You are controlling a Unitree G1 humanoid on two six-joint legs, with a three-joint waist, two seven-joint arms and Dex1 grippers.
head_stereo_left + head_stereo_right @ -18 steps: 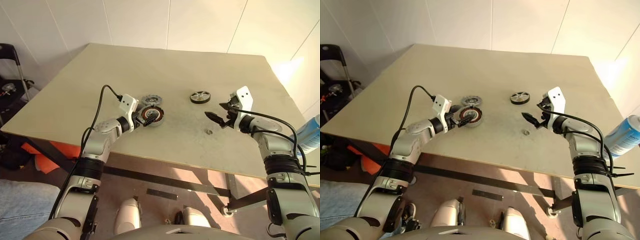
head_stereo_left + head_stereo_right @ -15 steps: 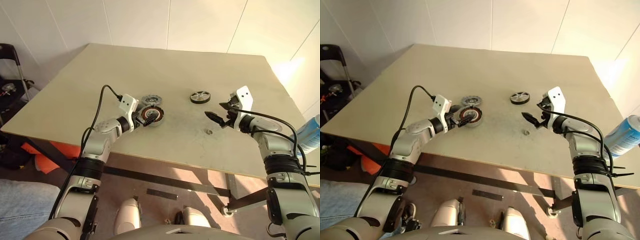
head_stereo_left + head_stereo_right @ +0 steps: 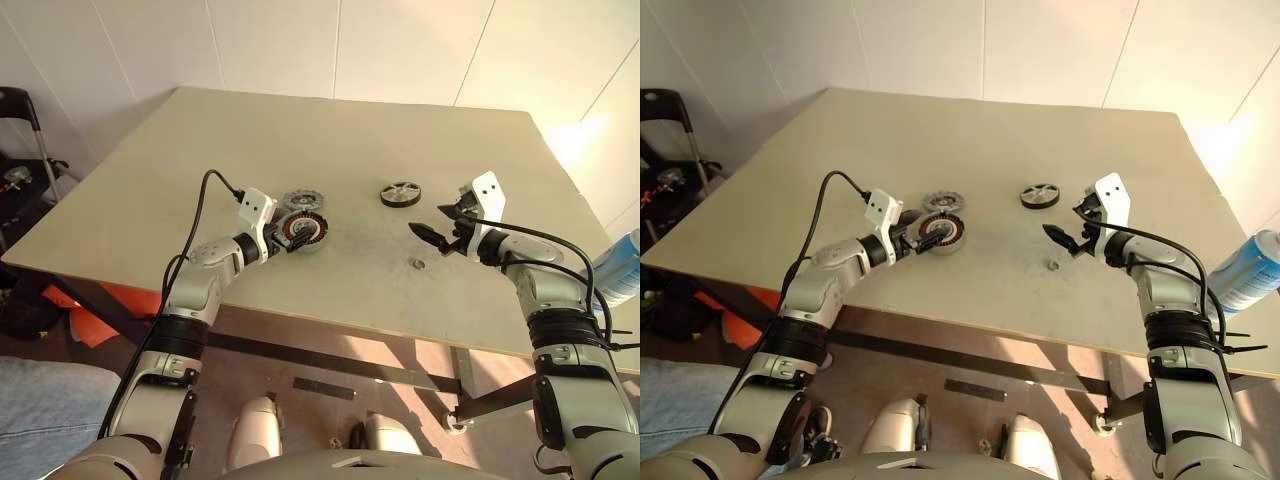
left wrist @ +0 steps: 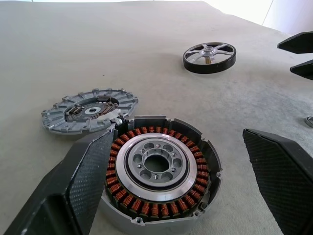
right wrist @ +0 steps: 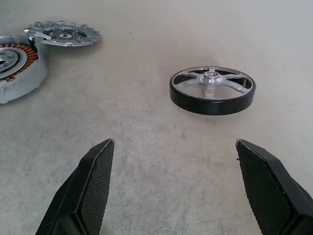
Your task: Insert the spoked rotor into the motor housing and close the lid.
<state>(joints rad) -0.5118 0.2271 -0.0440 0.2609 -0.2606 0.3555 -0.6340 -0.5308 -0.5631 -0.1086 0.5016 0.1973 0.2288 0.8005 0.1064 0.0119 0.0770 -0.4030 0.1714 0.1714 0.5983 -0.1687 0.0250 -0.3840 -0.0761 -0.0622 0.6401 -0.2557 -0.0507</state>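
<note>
While our right fingers [image 5: 98, 191] are spread and empty before the rotor [image 5: 212, 90], which lies flat on the surface [image 3: 350, 140] well apart from the housing [image 4: 159, 174], we should go forward until the dark rim is between them, then close evenly, so the disc does not tilt. Our left fingers [image 4: 83, 181] are also spread, on both sides of the housing, and can steady it. Just beside the housing lies the lid [image 4: 88, 108].
</note>
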